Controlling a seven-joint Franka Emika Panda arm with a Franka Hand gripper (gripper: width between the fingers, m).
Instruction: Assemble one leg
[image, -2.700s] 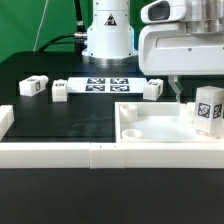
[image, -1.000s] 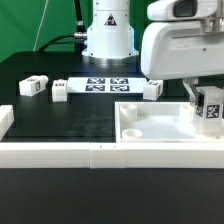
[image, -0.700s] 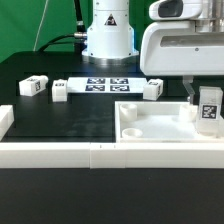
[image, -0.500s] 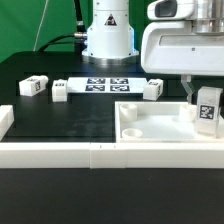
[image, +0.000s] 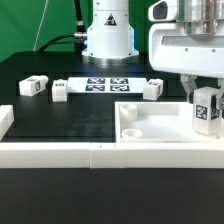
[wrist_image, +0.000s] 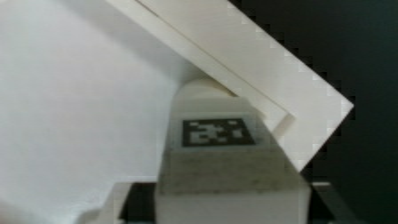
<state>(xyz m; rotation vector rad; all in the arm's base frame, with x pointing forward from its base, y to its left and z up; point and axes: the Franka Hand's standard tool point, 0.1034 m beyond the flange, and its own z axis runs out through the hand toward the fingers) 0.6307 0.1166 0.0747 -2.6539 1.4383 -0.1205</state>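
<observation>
A white cuboid leg (image: 207, 109) with a black-and-white tag stands upright in the near right corner of the large flat white square piece (image: 160, 128) with a raised rim. My gripper (image: 205, 98) is shut on this leg from above, its dark fingers (wrist_image: 143, 200) on both sides. In the wrist view the leg (wrist_image: 228, 150) fills the middle, pointing at the rim corner (wrist_image: 302, 100) of the square piece. Three more legs lie on the black table: two at the exterior view's left (image: 33, 86) (image: 60, 91) and one near the middle (image: 152, 89).
The marker board (image: 107, 85) lies at the back middle. A low white wall (image: 60, 152) runs along the front, with a white block (image: 5, 120) at its left end. The robot base (image: 106, 35) stands behind the marker board.
The gripper has come down over the upright leg and closed on it. The wrist has turned a little, and the leg has tilted and shifted slightly in the corner.
</observation>
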